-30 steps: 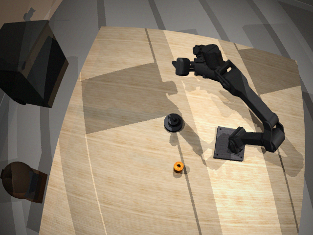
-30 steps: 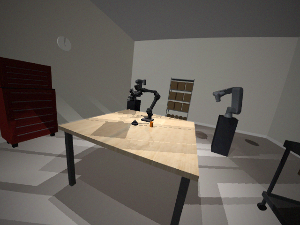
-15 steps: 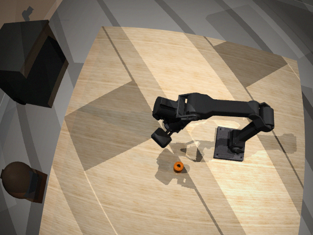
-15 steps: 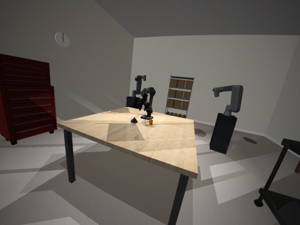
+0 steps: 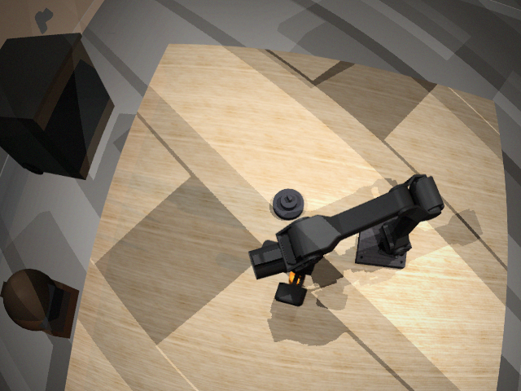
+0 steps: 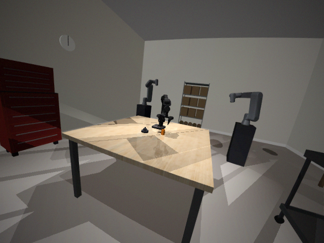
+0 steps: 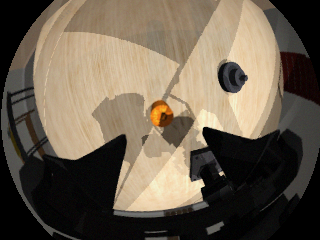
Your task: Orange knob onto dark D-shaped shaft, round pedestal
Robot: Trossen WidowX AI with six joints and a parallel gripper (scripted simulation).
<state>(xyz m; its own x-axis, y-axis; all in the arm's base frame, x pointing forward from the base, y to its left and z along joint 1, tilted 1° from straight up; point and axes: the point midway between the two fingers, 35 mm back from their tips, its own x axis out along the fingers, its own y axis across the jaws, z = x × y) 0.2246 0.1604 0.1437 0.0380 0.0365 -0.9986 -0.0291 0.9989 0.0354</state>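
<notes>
The orange knob (image 5: 292, 278) (image 6: 162, 132) (image 7: 156, 116) stands upright on the table, its dark hole facing up; the arm partly covers it in the top view. My gripper (image 6: 164, 123) (image 7: 166, 135) is open and empty, pointing down above the knob. In the wrist view the knob shows just beyond the gap between the fingertips. The dark round pedestal (image 5: 288, 204) (image 6: 144, 130) (image 7: 228, 77) stands apart from the knob, its thin shaft upright and bare. The shaft's flat side cannot be made out.
The arm's base plate (image 5: 362, 253) (image 7: 196, 168) stands on the wooden table (image 5: 218, 105) (image 6: 104, 135), to the right of the knob and pedestal in the top view. The forearm passes close beside the pedestal in that view. A dark cabinet (image 5: 33, 76) stands off the table's left edge.
</notes>
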